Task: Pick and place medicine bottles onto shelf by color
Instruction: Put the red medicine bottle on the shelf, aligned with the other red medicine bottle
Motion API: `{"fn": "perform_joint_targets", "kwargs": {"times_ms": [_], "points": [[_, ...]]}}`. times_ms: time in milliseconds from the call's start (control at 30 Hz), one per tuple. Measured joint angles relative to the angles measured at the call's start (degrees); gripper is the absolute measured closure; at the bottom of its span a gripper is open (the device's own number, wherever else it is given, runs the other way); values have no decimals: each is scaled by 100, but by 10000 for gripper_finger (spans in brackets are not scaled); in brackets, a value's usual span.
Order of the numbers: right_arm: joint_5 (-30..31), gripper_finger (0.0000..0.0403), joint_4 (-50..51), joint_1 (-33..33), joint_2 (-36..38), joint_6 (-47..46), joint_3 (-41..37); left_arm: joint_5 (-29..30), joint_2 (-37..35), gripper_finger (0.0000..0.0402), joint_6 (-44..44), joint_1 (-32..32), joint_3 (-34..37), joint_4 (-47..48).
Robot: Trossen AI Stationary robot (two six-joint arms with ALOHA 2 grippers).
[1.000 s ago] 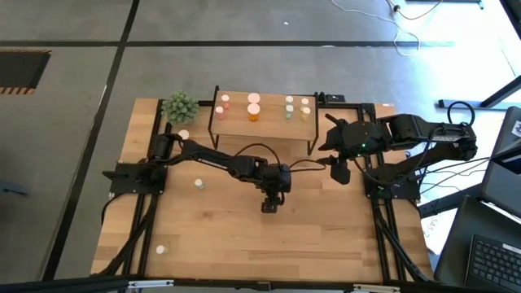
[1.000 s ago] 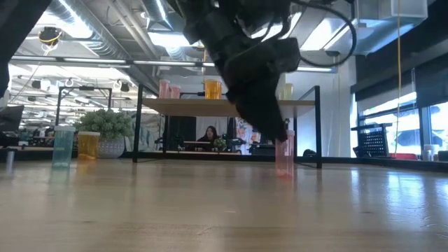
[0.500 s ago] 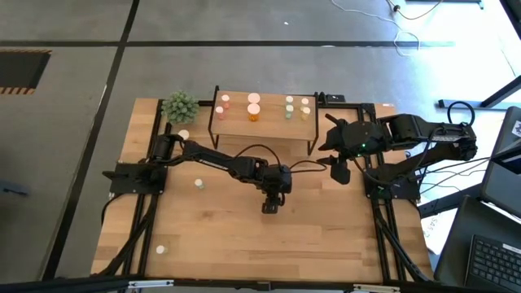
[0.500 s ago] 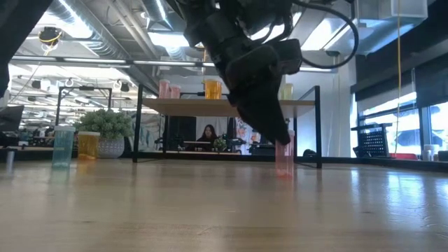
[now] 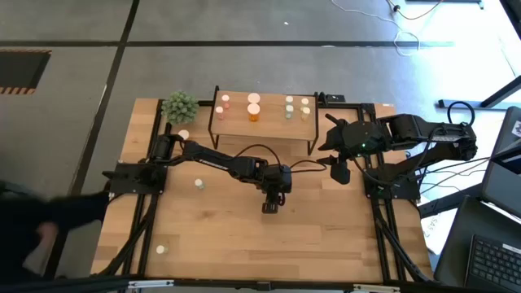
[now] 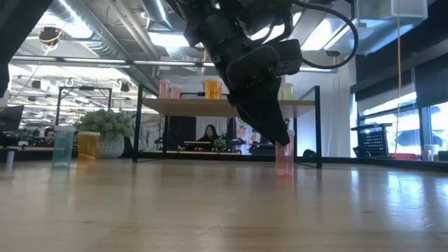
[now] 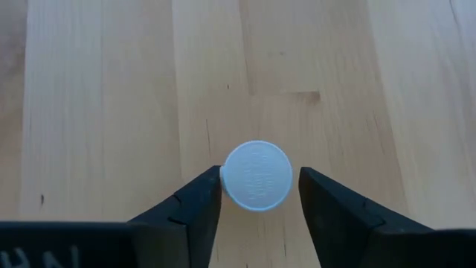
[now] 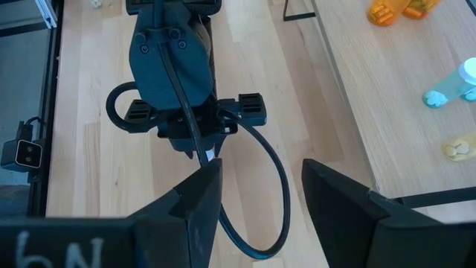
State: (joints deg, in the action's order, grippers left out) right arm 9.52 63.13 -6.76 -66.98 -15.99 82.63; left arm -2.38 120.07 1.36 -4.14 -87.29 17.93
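Note:
A pink-red medicine bottle (image 6: 284, 158) with a white cap (image 7: 257, 176) stands upright on the table's middle. My left gripper (image 7: 260, 186) slants down over it, open, one finger on each side of the cap; in the high view my left gripper (image 5: 269, 207) hides the bottle. The shelf (image 5: 262, 122) stands at the far edge with pink, orange and pale bottles on top. My right gripper (image 8: 260, 197) hangs open and empty, raised at the table's right (image 5: 340, 171). My left gripper comes at the bottle slanting down from above. One finger (image 7: 208, 195) stands right against the cap's edge (image 7: 226, 179) and the other stands a small gap off; whether the first touches it, I cannot tell. The bottle stands upright on the table.
Loose bottles stand at the left of the table (image 5: 198, 184), near its front left corner (image 5: 160, 249) and by the potted plant (image 5: 180, 106). In the low view a teal bottle (image 6: 62, 145) and an orange one (image 6: 88, 145) stand left of the shelf's legs. A person's dark shape (image 5: 49, 224) shows beside the table's left edge.
Both arms have kept their places. A person's dark shape has come into the high view at the table's left edge, near the front.

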Motion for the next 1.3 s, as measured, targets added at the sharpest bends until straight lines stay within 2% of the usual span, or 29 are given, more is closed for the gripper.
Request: {"fn": "perform_joint_targets", "kwargs": {"times_ms": [133, 467, 900, 1300], "points": [[0, 215, 0, 0, 0, -2, 0, 172, 0, 249, -1, 0, 0, -2], [0, 215, -4, 0, 0, -2, 0, 138, -2, 294, -3, 7, 0, 0], [0, 215, -12, 0, -2, -2, 0, -10, -250, 298, -3, 7, -2, 176], [0, 215, -76, 0, -4, 3, -2, 476, -1047, 298, 41, 19, -2, 1182]]}}
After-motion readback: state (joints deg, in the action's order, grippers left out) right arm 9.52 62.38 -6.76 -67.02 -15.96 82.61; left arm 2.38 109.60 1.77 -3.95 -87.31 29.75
